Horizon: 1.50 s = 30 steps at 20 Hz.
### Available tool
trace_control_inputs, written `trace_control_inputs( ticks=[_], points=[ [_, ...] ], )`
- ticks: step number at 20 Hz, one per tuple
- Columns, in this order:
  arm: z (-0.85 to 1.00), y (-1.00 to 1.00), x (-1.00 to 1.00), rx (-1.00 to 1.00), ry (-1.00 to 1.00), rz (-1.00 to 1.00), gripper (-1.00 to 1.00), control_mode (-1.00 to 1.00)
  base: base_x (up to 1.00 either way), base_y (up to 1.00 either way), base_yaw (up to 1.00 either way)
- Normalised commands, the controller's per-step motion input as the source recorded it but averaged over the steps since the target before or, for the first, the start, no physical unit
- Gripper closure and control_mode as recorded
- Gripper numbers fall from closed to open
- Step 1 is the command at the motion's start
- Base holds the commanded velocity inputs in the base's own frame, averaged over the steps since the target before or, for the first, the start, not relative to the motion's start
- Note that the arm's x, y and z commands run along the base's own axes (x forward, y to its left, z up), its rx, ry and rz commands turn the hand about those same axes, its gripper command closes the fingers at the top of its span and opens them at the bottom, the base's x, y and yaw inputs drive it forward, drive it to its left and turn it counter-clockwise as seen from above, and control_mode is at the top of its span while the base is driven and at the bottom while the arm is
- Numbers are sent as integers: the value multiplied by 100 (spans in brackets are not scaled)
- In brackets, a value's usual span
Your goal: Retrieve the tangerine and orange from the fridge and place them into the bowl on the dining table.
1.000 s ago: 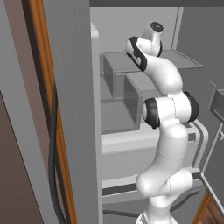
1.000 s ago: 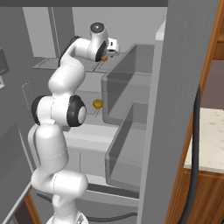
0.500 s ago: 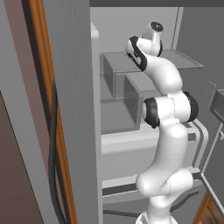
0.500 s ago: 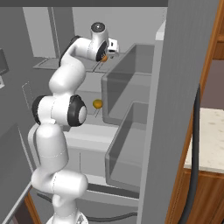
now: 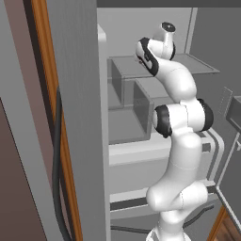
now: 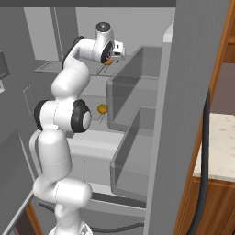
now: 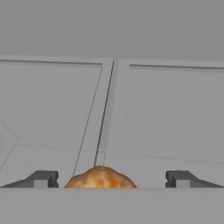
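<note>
With its dark two-finger gripper point(image 7: 111, 179) spread wide and empty around a mottled orange fruit point(image 7: 100, 178) on the open grey fridge's upper shelf point(image 6: 94, 69) (tangerine or orange, I cannot tell), an off-centre closing could nudge it rolling away.

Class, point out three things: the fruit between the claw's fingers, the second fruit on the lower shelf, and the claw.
Upper fruit point(image 7: 100, 177): hand view, its mottled top.
Lower fruit point(image 6: 102, 109): right base view, its centre.
Claw point(image 7: 113, 179): hand view, midway between fingertips.

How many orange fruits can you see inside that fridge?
2: one round orange fruit on the upper shelf between the open gripper fingers, another on the shelf below. The arm may hide more.
</note>
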Motion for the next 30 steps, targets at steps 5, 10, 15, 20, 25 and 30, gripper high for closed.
trace_control_inputs(
  ticks=[5,10,15,20,25,30],
  points=[
    [-45,0,0,0,7,0,100,-100,0,0,0],
    [-5,0,3,0,0,0,100,-100,0,0,0],
    [-15,0,-80,0,-1,0,100,-100,0,0,0],
    [-30,0,-100,0,-3,0,100,-100,0,0,0],
    [-39,0,-100,0,0,0,100,-100,0,0,0],
    [-42,4,-100,0,0,0,100,-100,0,0,0]
  ],
)
